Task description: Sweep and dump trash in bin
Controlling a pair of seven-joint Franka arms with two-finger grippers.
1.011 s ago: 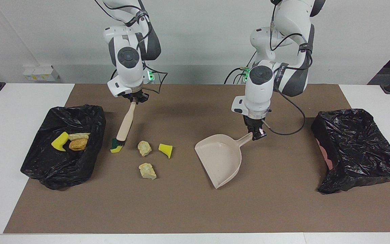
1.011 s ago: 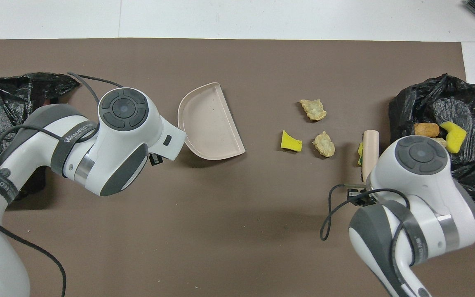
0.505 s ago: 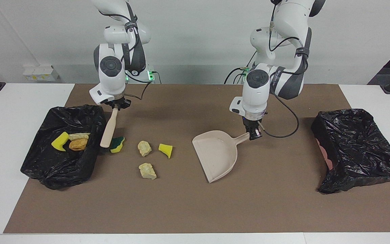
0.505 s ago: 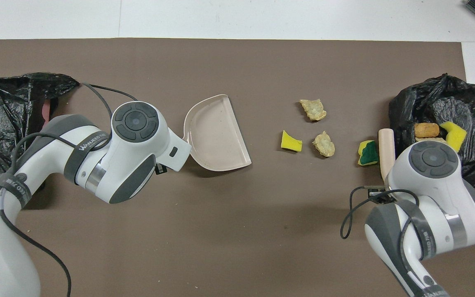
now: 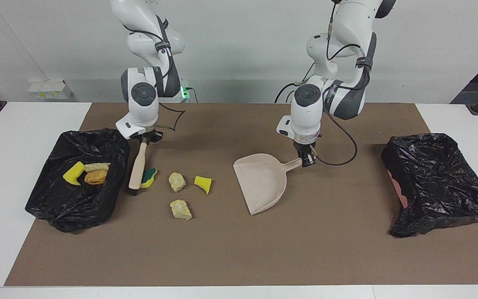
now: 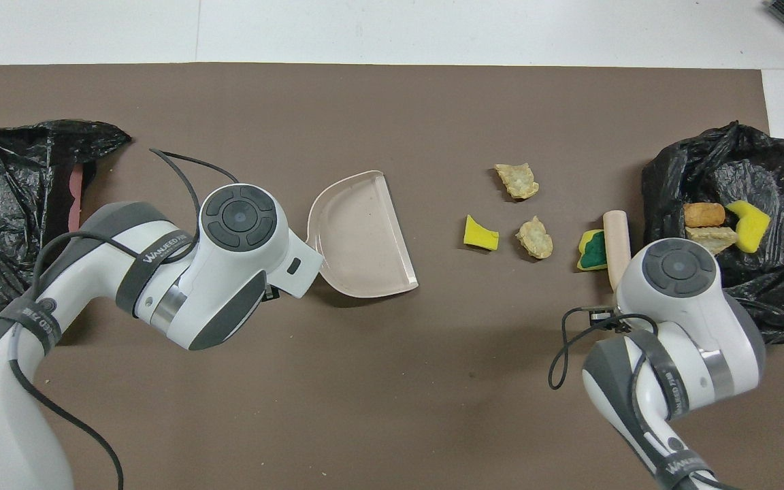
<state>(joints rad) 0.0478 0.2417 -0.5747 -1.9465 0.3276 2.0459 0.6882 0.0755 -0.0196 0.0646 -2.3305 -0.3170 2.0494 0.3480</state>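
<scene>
— Foam sits lowest in mid-frame: one pale yellow crumbly foam lump (image 5: 180,209), loose on the mat. Just above it lie a second foam lump (image 5: 176,181), a yellow sponge wedge (image 5: 203,184) and a green-and-yellow sponge scrap (image 5: 149,177). Three more scraps (image 5: 85,173) lie in the black bag-lined bin (image 5: 48,195).

— So it's the sweeping step. Higher up, the right gripper (image 5: 147,138) clamps the beige brush (image 5: 137,165), and the left gripper (image 5: 306,159) pinches the beige plastic dustpan (image 5: 260,182) by its handle. Next, I'd judge, the brush pushes those four into the pan's mouth.

You can read one marking clearly: white lettering on the dark grey band (image 6: 154,255) around the left arm's forearm in the overhead view, which looks like "WANJEED". Similar bands on that arm's lower link and on the right arm carry lettering too small to read.
</scene>
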